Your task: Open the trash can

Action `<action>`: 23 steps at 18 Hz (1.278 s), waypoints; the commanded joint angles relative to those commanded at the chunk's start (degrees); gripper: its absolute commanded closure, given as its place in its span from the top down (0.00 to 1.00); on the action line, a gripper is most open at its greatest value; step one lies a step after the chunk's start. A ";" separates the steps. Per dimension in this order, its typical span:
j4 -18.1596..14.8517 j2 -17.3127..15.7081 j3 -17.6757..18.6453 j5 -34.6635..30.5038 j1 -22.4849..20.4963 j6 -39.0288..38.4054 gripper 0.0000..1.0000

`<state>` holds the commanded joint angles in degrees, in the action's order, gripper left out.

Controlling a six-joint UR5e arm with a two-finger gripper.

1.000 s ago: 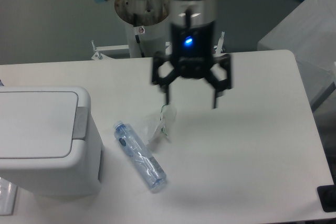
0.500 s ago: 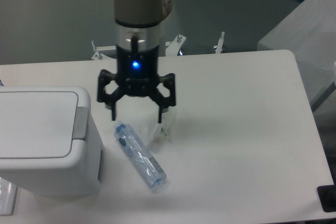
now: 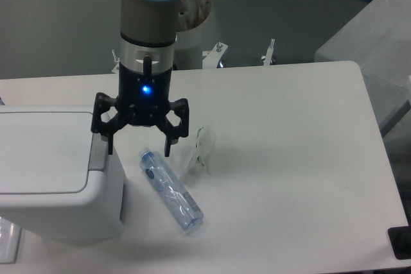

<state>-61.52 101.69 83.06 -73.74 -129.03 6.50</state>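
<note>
Trash can [image 3: 48,171] lid shut, claw [image 3: 140,149] spread beside tab

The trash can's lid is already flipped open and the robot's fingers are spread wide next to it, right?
Not quite. The camera view shows the trash can with its lid flat and closed. The rest holds: the gripper has its fingers spread wide beside the can.

I have a single fixed camera, mounted high on the near side and tilted steeply down, facing the arm's base at the far edge. It sits fairly close; the table [image 3: 302,178] fills most of the frame.
</note>
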 joint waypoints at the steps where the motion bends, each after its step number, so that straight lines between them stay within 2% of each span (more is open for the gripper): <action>1: 0.00 0.09 0.09 0.00 0.09 -0.09 1.00; 23: 0.00 0.88 0.79 -0.44 1.06 -1.32 1.00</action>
<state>-61.52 102.57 83.85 -74.18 -127.97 5.19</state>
